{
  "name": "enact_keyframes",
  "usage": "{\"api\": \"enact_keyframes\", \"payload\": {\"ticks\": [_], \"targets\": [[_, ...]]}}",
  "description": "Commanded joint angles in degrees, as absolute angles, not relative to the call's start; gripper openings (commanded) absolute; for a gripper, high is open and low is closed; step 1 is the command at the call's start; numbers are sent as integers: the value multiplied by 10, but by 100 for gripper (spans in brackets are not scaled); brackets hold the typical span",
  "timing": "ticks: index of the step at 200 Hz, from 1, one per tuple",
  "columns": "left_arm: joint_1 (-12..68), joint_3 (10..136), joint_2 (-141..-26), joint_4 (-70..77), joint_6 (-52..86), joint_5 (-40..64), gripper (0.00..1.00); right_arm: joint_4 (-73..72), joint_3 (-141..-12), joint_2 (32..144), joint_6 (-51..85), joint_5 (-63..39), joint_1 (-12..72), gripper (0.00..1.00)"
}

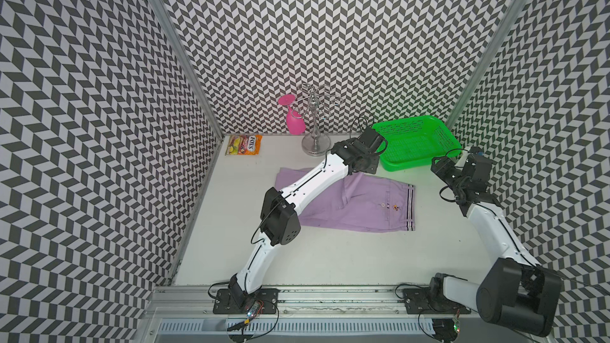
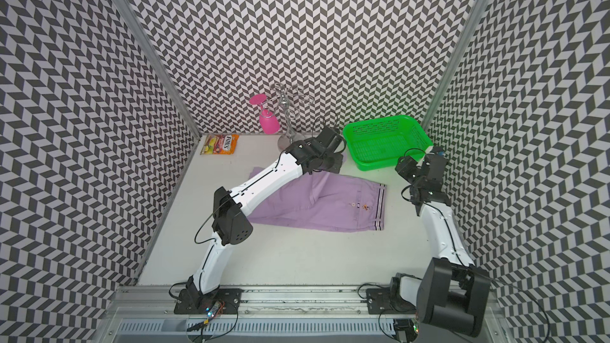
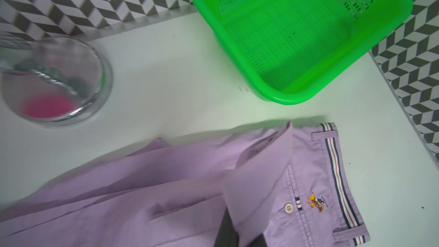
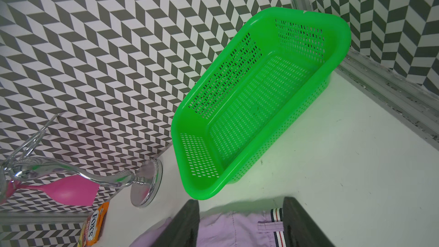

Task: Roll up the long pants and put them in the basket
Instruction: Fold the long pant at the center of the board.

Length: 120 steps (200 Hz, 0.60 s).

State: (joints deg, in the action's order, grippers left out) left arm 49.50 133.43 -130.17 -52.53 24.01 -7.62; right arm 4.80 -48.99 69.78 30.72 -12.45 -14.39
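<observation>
White table | left pincer pinches long pants | right pincer spread near waistband

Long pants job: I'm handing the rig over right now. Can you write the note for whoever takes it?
Left gripper: shut on a raised fold of the long pants, near their far edge.
Right gripper: open, holding nothing, poised near the far end of the striped waistband.
Pants: otherwise flat mid-table, waistband toward the right arm, close to the green basket but apart from it.
Done: only this first pinch; no roll is visible.
Left: the whole roll-up.
</observation>
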Motion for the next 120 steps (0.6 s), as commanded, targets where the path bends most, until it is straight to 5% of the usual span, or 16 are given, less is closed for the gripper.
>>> {"api": "enact_keyframes", "payload": {"ticks": [1,83,102,120], "targets": [[518,1366,-1318,-478,270,-18,0,22,-484,675,314,-122,-148,60],[540,1380,-1364,-405,303,52,0,19,-472,684,317,-124,-155,60],[543,1374,-1388,-387,307,90,36,23,-475,679,316,-127,-156,60],[547,1388,-1405,-399,309,117,55,20,-473,674,316,-128,-156,61]]}}
